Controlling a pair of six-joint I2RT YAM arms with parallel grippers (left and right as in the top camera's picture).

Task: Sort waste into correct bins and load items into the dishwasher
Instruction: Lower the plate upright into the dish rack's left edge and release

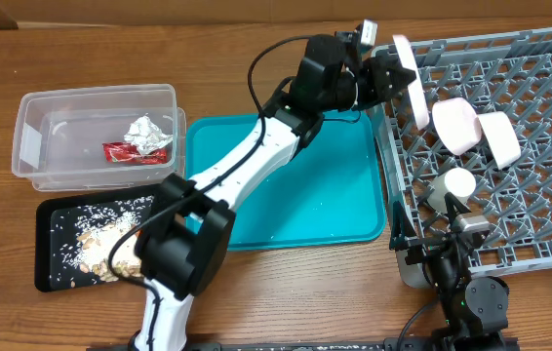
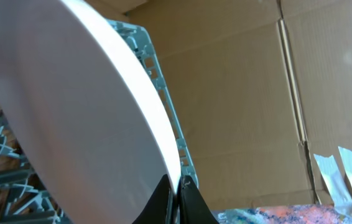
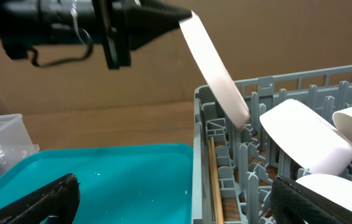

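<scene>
My left gripper [image 1: 389, 70] is shut on the rim of the round white plate [image 1: 409, 78] and holds it tilted on edge over the far left corner of the grey dish rack [image 1: 549, 68]. In the left wrist view the fingers [image 2: 177, 200] pinch the plate [image 2: 83, 106]. The right wrist view shows the plate [image 3: 216, 68] in the air at the top of the rack's left wall. A pale pink bowl [image 1: 456, 125], a white bowl [image 1: 498, 136] and a small white cup [image 1: 457, 183] stand in the rack. Chopsticks [image 3: 215, 180] lie along its left wall. My right gripper [image 3: 176, 199] is open and empty at the rack's near left corner [image 1: 442, 234].
The teal tray [image 1: 305, 185] lies between the rack and the bins. The clear tub [image 1: 42, 117] holds the paper ball [image 1: 149, 130] and the red wrapper [image 1: 132, 152]. The black tray [image 1: 52, 273] holds peanut shells [image 1: 100, 246]. Cardboard stands behind the table.
</scene>
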